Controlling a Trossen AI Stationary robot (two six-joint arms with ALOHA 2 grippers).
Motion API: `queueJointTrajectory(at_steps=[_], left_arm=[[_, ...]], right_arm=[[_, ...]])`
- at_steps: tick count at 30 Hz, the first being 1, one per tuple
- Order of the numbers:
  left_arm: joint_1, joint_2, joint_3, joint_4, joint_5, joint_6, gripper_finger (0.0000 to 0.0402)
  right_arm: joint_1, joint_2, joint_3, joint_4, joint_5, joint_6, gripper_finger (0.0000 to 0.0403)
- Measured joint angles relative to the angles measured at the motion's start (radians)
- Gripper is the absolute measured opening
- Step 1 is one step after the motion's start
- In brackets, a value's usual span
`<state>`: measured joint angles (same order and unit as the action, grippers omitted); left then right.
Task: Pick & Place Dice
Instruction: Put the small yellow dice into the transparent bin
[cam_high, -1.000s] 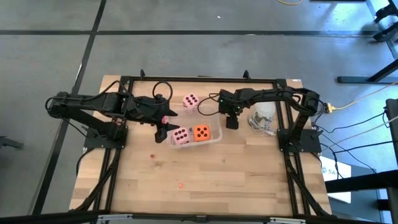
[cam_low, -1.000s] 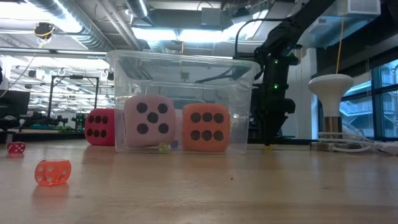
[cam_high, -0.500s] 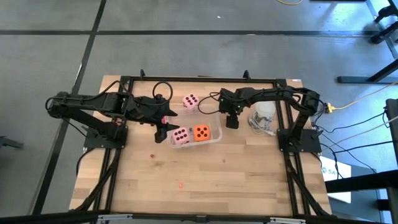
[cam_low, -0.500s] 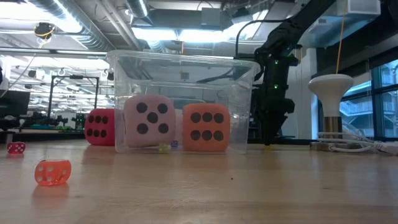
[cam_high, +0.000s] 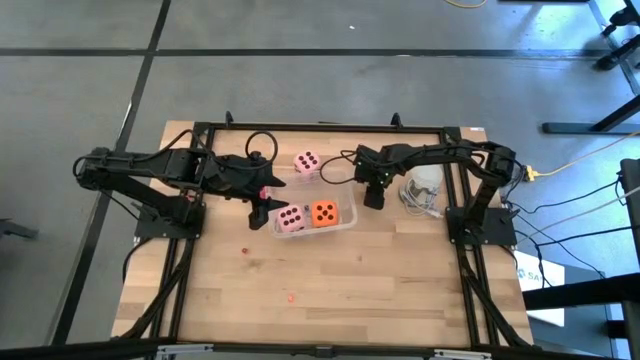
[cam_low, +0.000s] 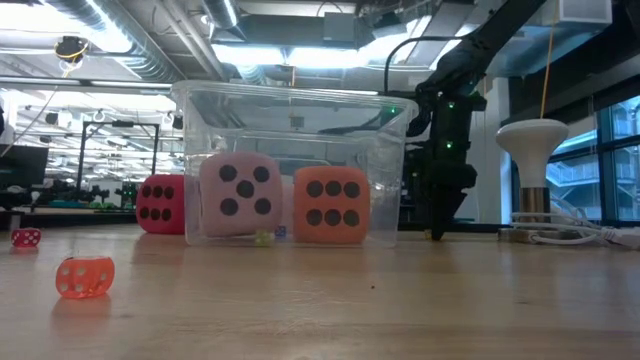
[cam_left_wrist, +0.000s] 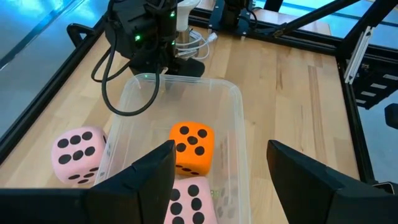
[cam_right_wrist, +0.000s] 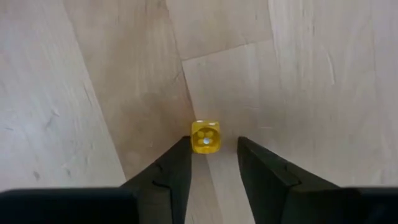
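the right gripper (cam_right_wrist: 208, 163) points straight down at the wooden table (cam_high: 400, 270), its fingers spread a little with a tiny yellow die (cam_right_wrist: 205, 135) lying at the tips, in the mouth of the gap and not yet pinched. in the low view that claw stands just off the end wall of the clear plastic tub (cam_low: 295, 165), on the orange die's side.

the left gripper (cam_left_wrist: 219, 171) waits at the tub's other end, fingers spread wide and empty, looking along the tub toward the right arm.

by the look of it the job is about half done. two soft dice sit inside the tub: one pale pink die (cam_high: 290, 219), nearest the left claw, and one orange die (cam_high: 323, 213) beyond it, closer to the right claw. two more are outside: a second pale pink die (cam_high: 306, 162) lies on the table against the tub's long wall, and a red die (cam_low: 160, 204) shows just beside the tub at the left claw's end.

the count: four soft dice, one red, one orange, two pale pink; one tub. among small hard dice, one yellow at the right claw's tips, one translucent orange-red die (cam_low: 84, 277) and one small red die (cam_low: 26, 237) well away from both claws on open table. small bits on the tub floor cannot be made out.
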<state>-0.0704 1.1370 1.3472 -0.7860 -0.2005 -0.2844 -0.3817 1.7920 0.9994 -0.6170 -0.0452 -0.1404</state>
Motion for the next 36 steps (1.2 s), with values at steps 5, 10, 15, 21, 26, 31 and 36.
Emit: queueJointTrajectory(at_steps=[5,10,15,21,26,31,36], left_arm=[[0.0,0.0,0.0,0.0,0.0,0.0,0.0239],[0.0,0.0,0.0,0.0,0.0,0.0,0.0239],[0.0,0.0,0.0,0.0,0.0,0.0,0.0239],[0.0,0.0,0.0,0.0,0.0,0.0,0.0239],[0.0,0.0,0.0,0.0,0.0,0.0,0.0239],[0.0,0.0,0.0,0.0,0.0,0.0,0.0239],[0.0,0.0,0.0,0.0,0.0,-0.001,0.0239]], right_arm=[[0.002,0.001,0.001,0.004,-0.011,0.002,0.0137],[0.008,0.002,0.001,0.007,-0.02,0.016,0.0139],[0.016,0.002,0.001,0.009,-0.02,0.028,0.0139],[0.018,0.003,0.001,0.014,-0.023,0.086,0.0139],[0.018,0.003,0.001,0.019,-0.034,0.114,0.0139],[0.018,0.004,0.002,0.028,-0.05,0.13,0.0139],[0.018,0.004,0.002,0.039,-0.059,0.141,0.0139]])
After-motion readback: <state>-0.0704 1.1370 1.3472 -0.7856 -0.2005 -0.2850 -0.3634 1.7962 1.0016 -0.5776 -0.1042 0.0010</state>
